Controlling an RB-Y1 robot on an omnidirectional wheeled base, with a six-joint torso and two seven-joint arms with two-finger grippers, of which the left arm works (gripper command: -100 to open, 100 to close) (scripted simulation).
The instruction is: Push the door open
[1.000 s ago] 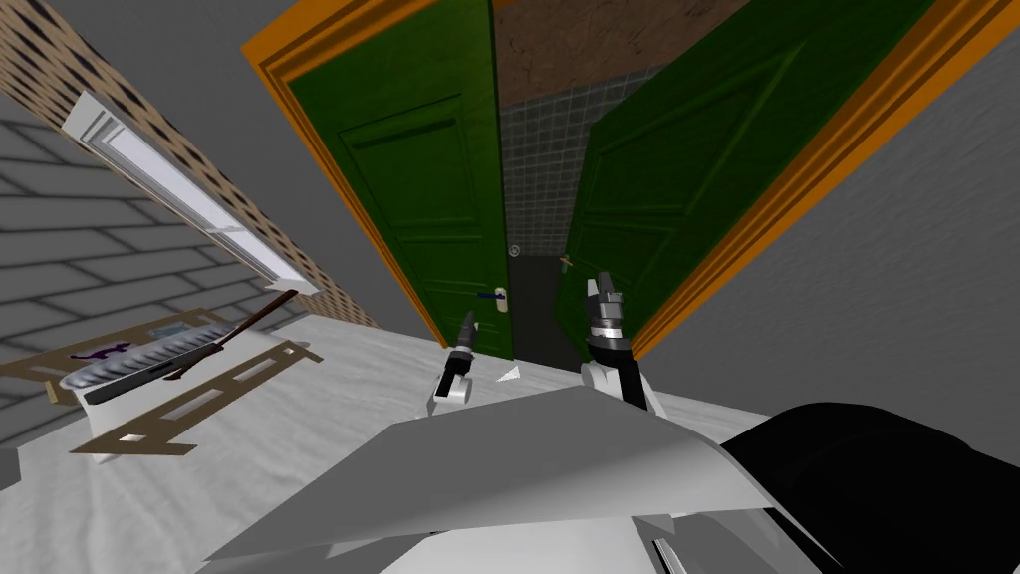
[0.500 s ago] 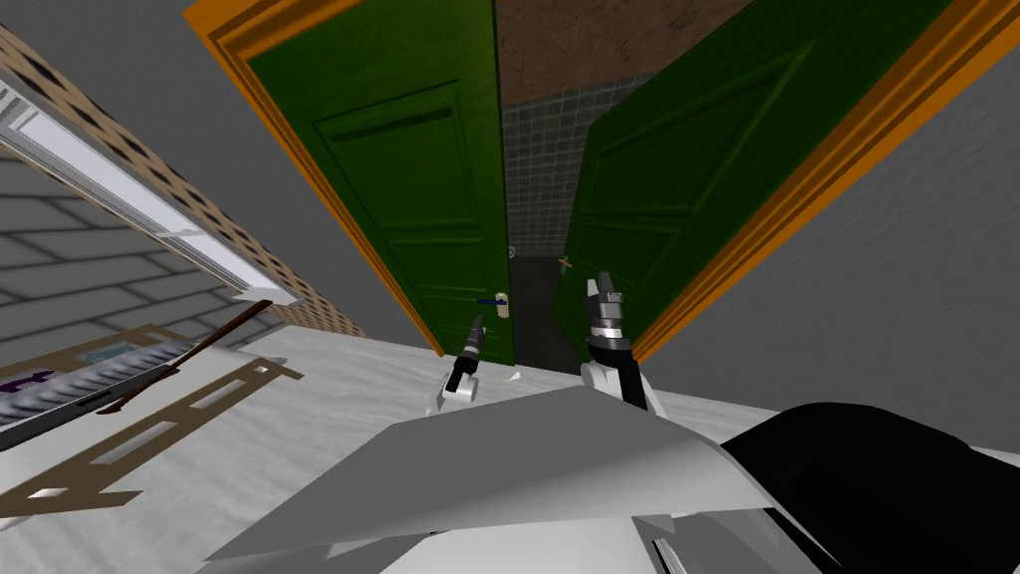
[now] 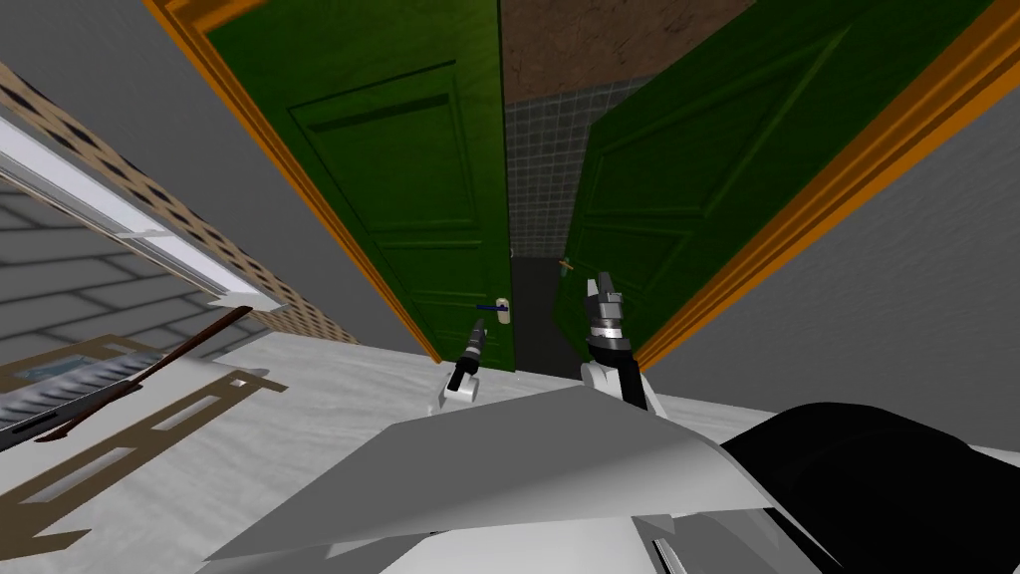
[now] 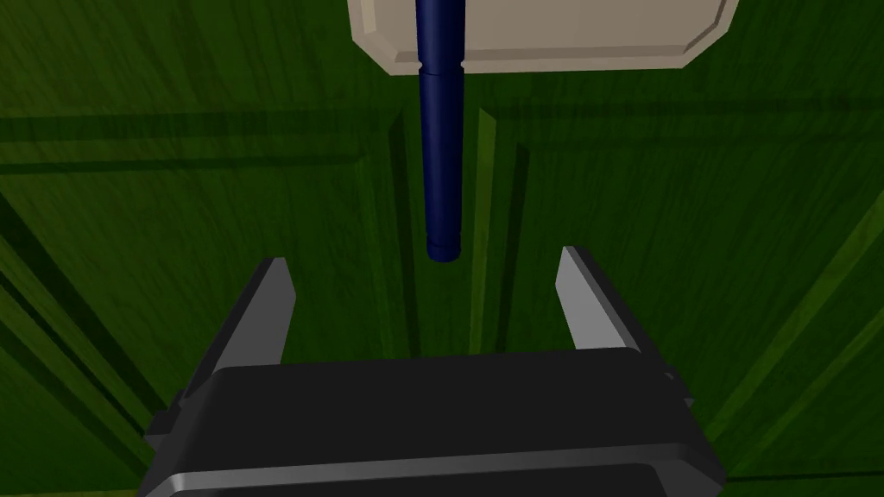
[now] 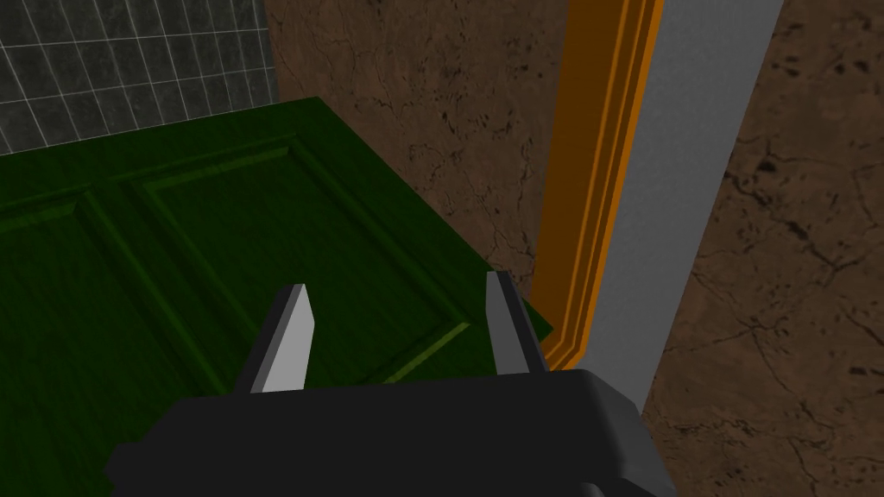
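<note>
A green double door in an orange frame [image 3: 329, 229] stands right before me. Its left leaf [image 3: 418, 189] looks shut and carries a dark blue lever handle [image 3: 491, 308] on a pale plate [image 4: 552, 34]. The right leaf [image 3: 677, 179] is swung partly inward, leaving a gap onto grey tiles. My left gripper [image 3: 476, 334] is open, close to the left leaf, with the blue handle [image 4: 441, 164] just beyond its fingertips. Beside the right leaf [image 5: 216, 242] my right gripper [image 3: 604, 292] is open and holds nothing.
Grey walls flank the doorway. At my left are a long window [image 3: 129, 229], a white floor [image 3: 299, 409] and flat brown and grey shapes [image 3: 110, 419]. Through the gap appear a grey tiled wall [image 3: 543, 169] and a brown surface [image 3: 598, 40].
I have moved closer to the door and the whole head view has shifted. The left gripper has risen toward the blue handle. The right arm keeps its place.
</note>
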